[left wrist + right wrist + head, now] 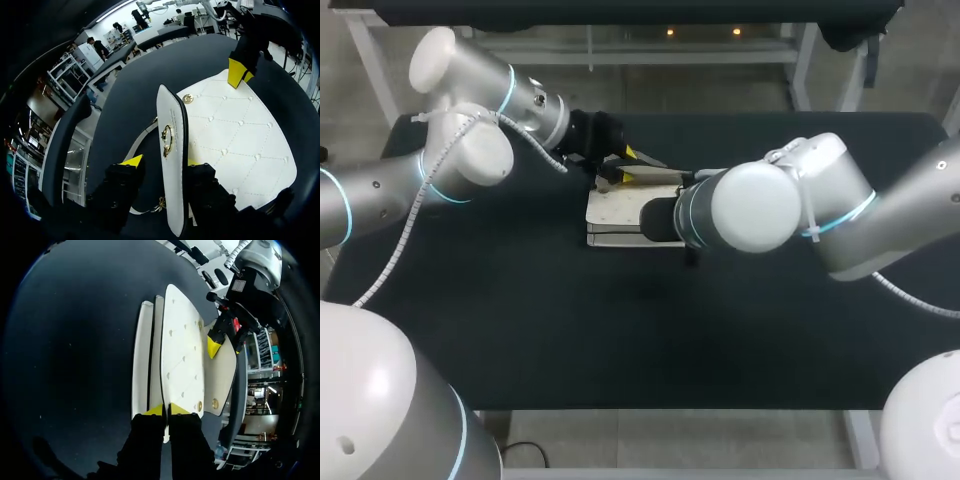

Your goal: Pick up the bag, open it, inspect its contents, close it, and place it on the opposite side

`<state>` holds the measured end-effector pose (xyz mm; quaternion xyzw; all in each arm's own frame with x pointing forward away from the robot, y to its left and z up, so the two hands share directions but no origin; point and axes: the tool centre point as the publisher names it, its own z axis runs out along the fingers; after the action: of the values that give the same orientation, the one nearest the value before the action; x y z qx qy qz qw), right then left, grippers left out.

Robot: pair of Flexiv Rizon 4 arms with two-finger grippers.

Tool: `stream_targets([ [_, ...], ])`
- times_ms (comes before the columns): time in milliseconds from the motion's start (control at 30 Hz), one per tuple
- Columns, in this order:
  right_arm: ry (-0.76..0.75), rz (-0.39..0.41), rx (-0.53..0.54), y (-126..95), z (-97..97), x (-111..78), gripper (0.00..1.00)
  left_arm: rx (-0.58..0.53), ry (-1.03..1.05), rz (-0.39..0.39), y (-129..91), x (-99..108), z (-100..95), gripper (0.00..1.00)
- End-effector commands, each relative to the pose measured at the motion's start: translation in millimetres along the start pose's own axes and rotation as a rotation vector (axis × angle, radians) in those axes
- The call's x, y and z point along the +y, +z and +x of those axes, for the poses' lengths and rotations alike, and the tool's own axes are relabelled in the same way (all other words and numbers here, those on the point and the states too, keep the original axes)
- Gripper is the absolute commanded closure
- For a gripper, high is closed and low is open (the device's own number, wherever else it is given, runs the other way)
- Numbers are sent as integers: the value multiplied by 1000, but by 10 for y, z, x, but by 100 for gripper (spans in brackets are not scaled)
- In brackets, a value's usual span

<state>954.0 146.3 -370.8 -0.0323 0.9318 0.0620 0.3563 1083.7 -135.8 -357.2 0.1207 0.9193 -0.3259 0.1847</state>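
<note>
White bag (pixel 180 350) edge pinched by right fingers (pixel 179 410); left fingers (pixel 132 161) spread astride its flap (pixel 172 192).

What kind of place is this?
Probably a robot lab or test room: a left arm and a right arm reach over a black table, working on a white bag.

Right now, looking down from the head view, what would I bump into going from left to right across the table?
left arm → bag → right arm
</note>
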Motion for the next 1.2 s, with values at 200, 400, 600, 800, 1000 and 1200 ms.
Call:
stream_targets([
  [200, 0, -4, -3, 2, 15, -17, 100, 15, -22, -4, 63, 22, -57, 100],
  [400, 0, -4, -3, 2, 15, -17, 100, 31, -51, 10, 54, 47, -75, 100],
  [600, 0, -4, -3, 2, 15, -17, 100, 55, -72, 17, 13, 35, -138, 100],
  [800, -3, 5, -2, -8, 17, -11, 100, 81, -98, 33, -43, 36, -240, 100],
  [1000, 5, 12, 1, -86, 1, -2, 0, 84, -99, 40, -135, -35, -311, 100],
  [1200, 3, -34, -35, -340, -28, 7, 0, 64, -100, 55, -277, -131, -408, 100],
])
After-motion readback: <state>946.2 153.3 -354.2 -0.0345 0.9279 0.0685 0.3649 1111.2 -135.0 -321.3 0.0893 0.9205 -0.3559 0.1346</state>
